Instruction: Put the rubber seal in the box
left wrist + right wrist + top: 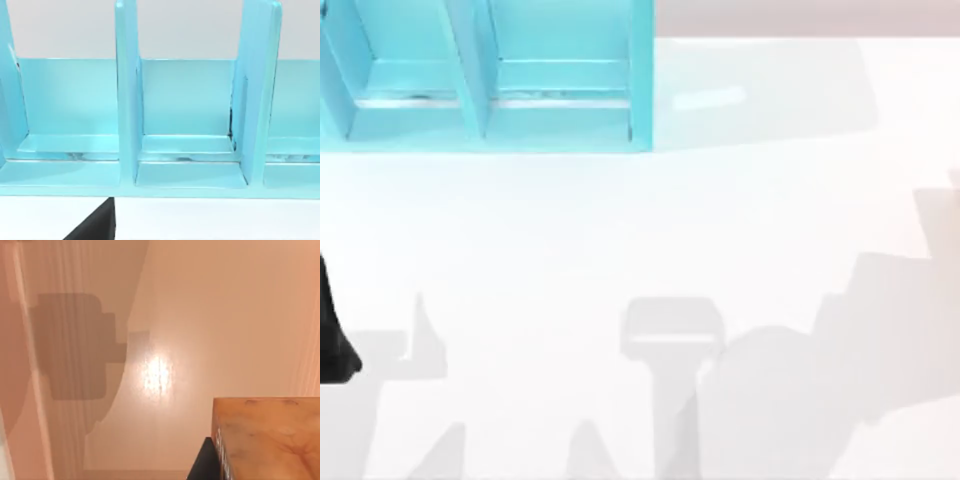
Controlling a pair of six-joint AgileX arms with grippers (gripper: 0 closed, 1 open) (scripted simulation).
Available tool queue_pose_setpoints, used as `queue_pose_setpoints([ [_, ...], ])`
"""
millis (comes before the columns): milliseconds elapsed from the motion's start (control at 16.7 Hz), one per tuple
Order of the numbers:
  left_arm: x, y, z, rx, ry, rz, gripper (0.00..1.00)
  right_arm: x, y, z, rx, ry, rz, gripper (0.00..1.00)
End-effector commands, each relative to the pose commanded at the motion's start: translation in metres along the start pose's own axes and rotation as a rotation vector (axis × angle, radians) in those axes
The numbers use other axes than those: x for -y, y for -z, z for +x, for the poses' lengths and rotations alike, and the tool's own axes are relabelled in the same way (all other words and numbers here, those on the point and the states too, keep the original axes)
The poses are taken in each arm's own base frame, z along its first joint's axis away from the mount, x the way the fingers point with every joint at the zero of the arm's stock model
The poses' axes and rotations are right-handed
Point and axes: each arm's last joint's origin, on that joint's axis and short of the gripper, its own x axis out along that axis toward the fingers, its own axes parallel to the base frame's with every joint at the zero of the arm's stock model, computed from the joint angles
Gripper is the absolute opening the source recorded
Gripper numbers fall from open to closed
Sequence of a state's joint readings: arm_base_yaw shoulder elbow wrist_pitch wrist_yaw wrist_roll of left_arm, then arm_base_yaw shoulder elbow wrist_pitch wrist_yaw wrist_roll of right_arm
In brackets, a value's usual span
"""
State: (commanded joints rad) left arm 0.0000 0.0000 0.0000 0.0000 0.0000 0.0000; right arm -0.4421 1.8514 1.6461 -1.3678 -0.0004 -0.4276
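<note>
Glossy orange-brown rubber seal (267, 440), a chunky block, lower right of the right wrist view, touching a black finger (202, 462) of the right gripper; whether it is clamped cannot be told. Light-blue compartmented box (490, 75), upper left of the top view, on the white table (650, 240). Left arm (332, 335), black, at the left edge; its claw's state cannot be told.

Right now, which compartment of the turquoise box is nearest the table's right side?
The compartment against the box's right end wall; its neighbour lies farther left.
</note>
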Motion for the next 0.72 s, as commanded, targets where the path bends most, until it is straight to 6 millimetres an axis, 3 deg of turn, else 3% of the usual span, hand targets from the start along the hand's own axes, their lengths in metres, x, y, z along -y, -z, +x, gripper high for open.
queue_pose_setpoints([
  [420, 0.000, 0.000, 0.000, 0.000, 0.000, 0.000, 1.00, 0.001, 0.000, 0.006, -0.004, -0.001, -0.003, 0.00],
  [720, 0.000, 0.000, 0.000, 0.000, 0.000, 0.000, 1.00, 0.002, 0.000, 0.049, 0.006, 0.003, -0.001, 0.00],
])
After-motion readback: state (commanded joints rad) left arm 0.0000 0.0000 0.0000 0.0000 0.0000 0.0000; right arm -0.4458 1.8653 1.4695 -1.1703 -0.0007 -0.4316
